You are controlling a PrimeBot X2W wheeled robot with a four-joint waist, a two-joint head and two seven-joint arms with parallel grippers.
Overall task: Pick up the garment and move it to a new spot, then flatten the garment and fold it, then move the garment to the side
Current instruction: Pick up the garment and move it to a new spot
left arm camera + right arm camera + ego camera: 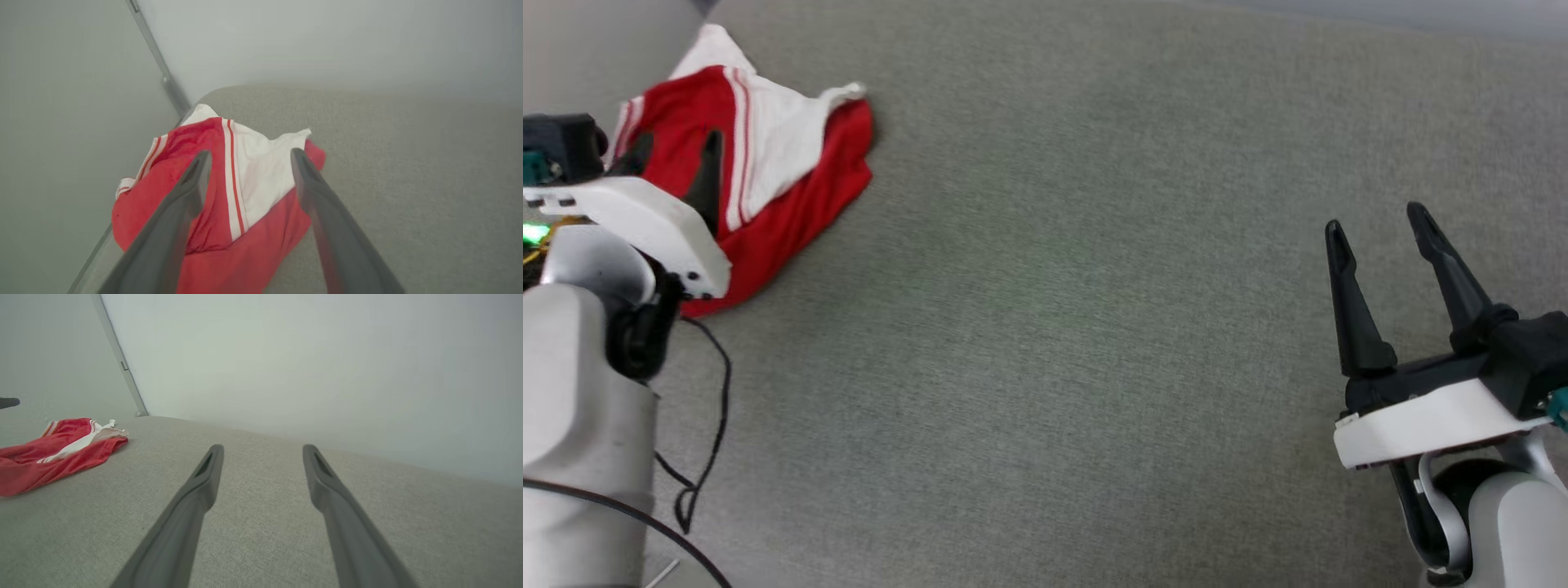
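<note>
Surface: grey-beige woven upholstery (1054, 327), flat, covering most of the head view.
Background: plain pale walls (327, 355) meeting at a corner with a slim metal strip (122, 367).
Garment (800, 204): red T-shirt with a white panel and red-and-white striped trim, lying crumpled at the far left corner of the upholstery, close to the wall strip; partly bunched, one white point sticking up at its far edge.
Left gripper (678, 139): positioned over the garment, fingers spread apart with nothing between them; in the left wrist view (250, 154) they frame the white panel.
Right gripper (1376, 219): well apart from the garment, over bare upholstery at the right, fingers likewise spread and empty (263, 449).
Cable (719, 408): thin, black, looping beside the left arm.
</note>
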